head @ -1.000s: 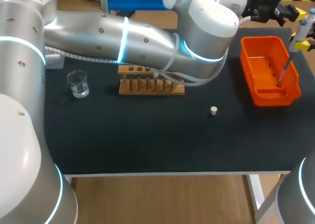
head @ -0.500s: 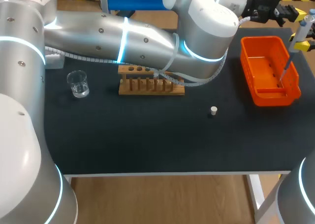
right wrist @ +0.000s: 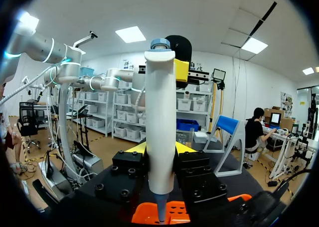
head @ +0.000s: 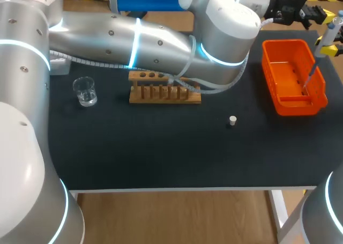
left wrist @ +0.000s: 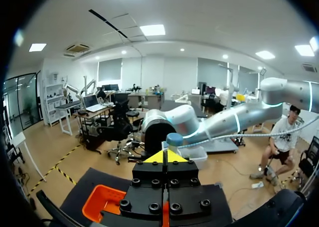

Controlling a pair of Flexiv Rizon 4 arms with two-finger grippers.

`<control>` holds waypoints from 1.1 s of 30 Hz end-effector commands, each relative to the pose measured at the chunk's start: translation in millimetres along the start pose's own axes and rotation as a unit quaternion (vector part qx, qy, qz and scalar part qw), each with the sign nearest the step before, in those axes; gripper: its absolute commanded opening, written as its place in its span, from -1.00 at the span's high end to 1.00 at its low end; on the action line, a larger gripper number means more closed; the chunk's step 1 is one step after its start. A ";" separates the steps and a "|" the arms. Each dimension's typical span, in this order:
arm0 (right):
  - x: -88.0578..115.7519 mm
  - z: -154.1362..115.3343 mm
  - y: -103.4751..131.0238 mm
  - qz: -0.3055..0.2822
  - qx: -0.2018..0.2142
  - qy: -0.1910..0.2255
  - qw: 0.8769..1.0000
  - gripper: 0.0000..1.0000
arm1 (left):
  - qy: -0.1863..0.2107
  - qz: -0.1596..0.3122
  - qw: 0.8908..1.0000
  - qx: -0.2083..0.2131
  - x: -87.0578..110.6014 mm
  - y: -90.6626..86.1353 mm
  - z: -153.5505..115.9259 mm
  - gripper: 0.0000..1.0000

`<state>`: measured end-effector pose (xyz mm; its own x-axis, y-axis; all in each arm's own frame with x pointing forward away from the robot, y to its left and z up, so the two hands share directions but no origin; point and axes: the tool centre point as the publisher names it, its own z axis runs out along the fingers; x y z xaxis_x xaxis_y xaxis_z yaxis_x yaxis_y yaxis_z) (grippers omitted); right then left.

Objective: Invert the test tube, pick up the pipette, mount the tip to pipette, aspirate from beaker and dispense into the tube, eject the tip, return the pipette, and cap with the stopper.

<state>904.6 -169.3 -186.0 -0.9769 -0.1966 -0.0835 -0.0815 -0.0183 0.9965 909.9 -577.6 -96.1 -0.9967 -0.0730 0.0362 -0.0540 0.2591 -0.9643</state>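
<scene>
Black counter (head: 161,158) in a lab room. A clear glass beaker (head: 84,91) stands near the left edge, in the far half. The wooden test tube rack (head: 164,91) sits toward the far edge, a bit left of the middle, with its back partly under the left arm (head: 134,37). I can't tell whether a tube is in it. A small white stopper (head: 232,120) stands alone right of the middle, well apart from both rack and bin. The orange bin (head: 297,103) sits at the far right corner.

The right claw (right wrist: 160,149) is clamped on the pipette (right wrist: 160,107), with a yellow tip against its white body on each side. The pipette hangs over the bin near the right edge, slightly tilted in the head view, its thin lower end pointing down into the bin. Whether it touches the bin floor, or carries a disposable tip, I can't tell.

The left arm comes in from the left and crosses above the rack along the far edge to the far right corner. The left claw (left wrist: 167,156) has its yellow tips together with nothing between them. It sits right at the pipette's head, the blue plunger button (left wrist: 174,138) just ahead of the tips. In the right wrist view, one yellow tip of the left claw is just beside the pipette's head, below the blue button. Contact is not clear.
</scene>
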 end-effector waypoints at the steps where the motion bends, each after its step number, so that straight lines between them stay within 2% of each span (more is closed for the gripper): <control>1: -2.8 0.6 8.8 0.000 0.001 0.003 1.000 1.00 | 0.001 0.001 0.999 0.053 -2.0 12.1 10.4 1.00; 14: -2.8 0.6 8.8 0.000 0.001 0.003 1.000 1.00 | -0.007 0.004 0.998 0.057 -2.0 9.3 4.5 1.00; 31: -2.8 0.6 8.8 0.000 0.001 0.003 1.000 1.00 | -0.030 0.033 0.999 0.027 -7.6 -38.0 -34.3 1.00; 32: -2.8 0.6 8.8 0.000 0.001 0.003 1.000 1.00 | -0.031 0.035 0.999 0.020 -8.7 -40.3 -37.8 0.98; 33: -2.8 0.6 8.8 0.000 0.001 0.003 1.000 1.00 | -0.032 0.035 0.999 0.016 -9.8 -42.2 -41.0 0.44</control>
<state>906.1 -168.1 -177.9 -0.9762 -0.1999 -0.0840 -0.0816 -0.0205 0.9965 920.9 -559.2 -52.0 -0.9911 -0.1231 -0.0513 0.0249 0.2067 -0.9781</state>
